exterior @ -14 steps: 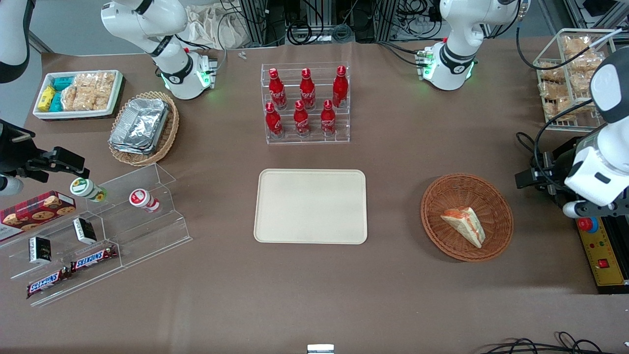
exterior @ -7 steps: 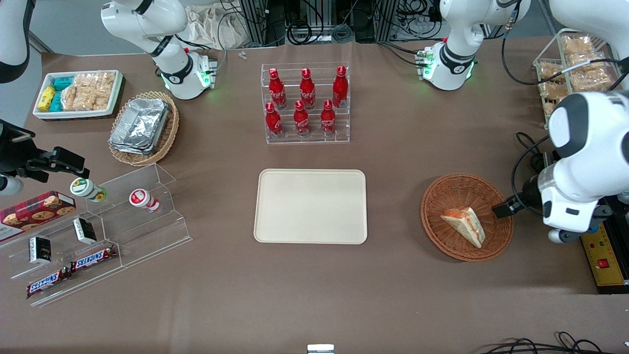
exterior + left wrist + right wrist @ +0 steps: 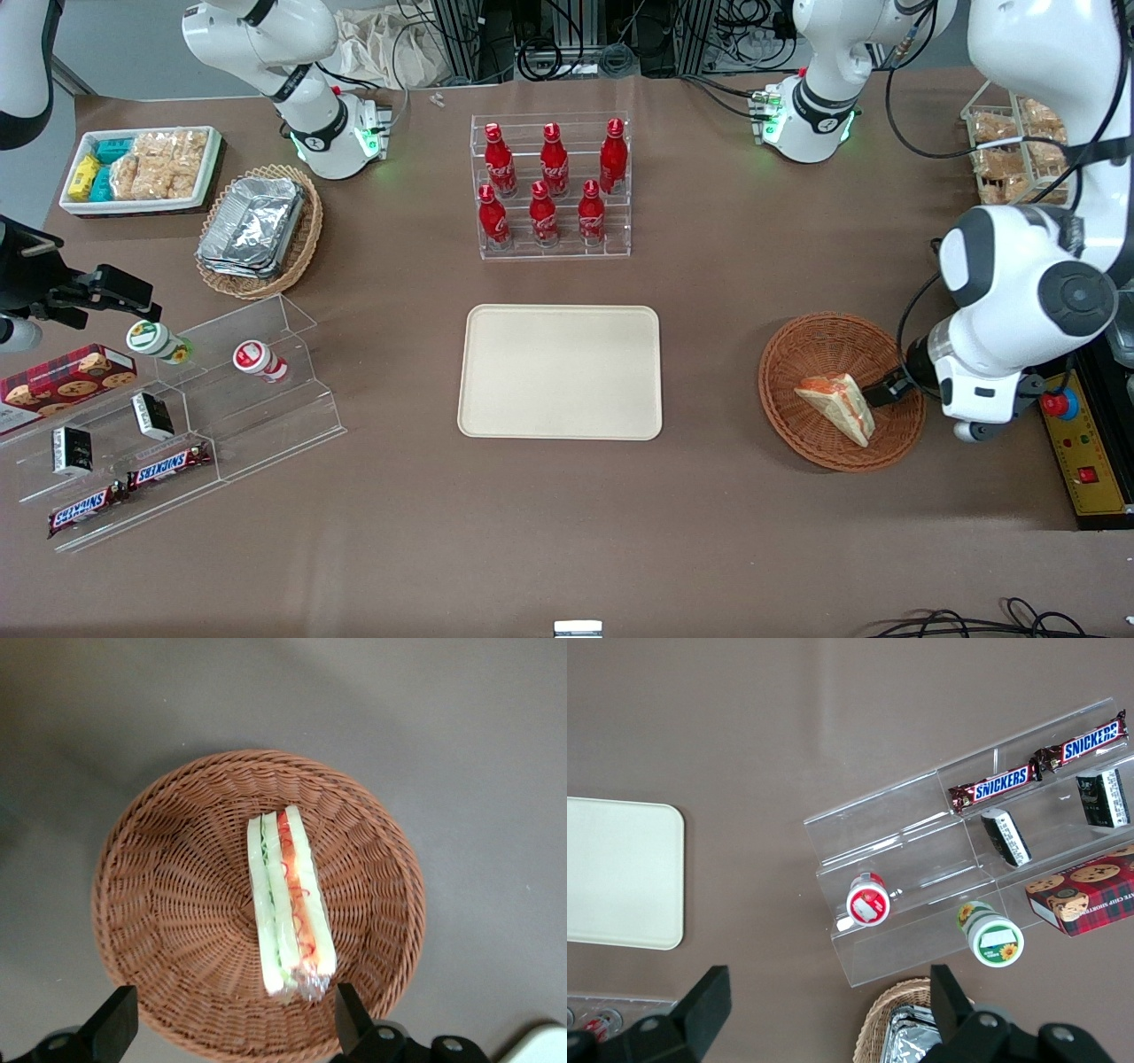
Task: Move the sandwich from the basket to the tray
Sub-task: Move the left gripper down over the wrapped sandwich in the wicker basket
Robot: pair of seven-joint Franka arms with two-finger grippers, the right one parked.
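Note:
The sandwich (image 3: 837,406), a clear-wrapped white wedge with orange-red and green filling, lies in the round reddish-brown wicker basket (image 3: 797,354). The cream tray (image 3: 560,372) lies flat at the table's middle, beside the basket toward the parked arm's end. My left gripper (image 3: 889,391) hovers over the basket's rim on the working arm's side, close to the sandwich and not touching it. In the left wrist view the sandwich (image 3: 290,904) rests on its edge in the basket (image 3: 168,904), and the gripper (image 3: 232,1028) is open with its fingers (image 3: 115,1023) wide apart above the rim.
A rack of red bottles (image 3: 551,186) stands farther from the camera than the tray. A wire basket of bagged snacks (image 3: 1019,151) and a yellow control box (image 3: 1085,461) sit at the working arm's end. A clear stand with snacks (image 3: 177,416) is at the parked arm's end.
The left arm has moved down toward the basket. Its gripper now sits over the basket's rim beside the sandwich. The sandwich has not moved.

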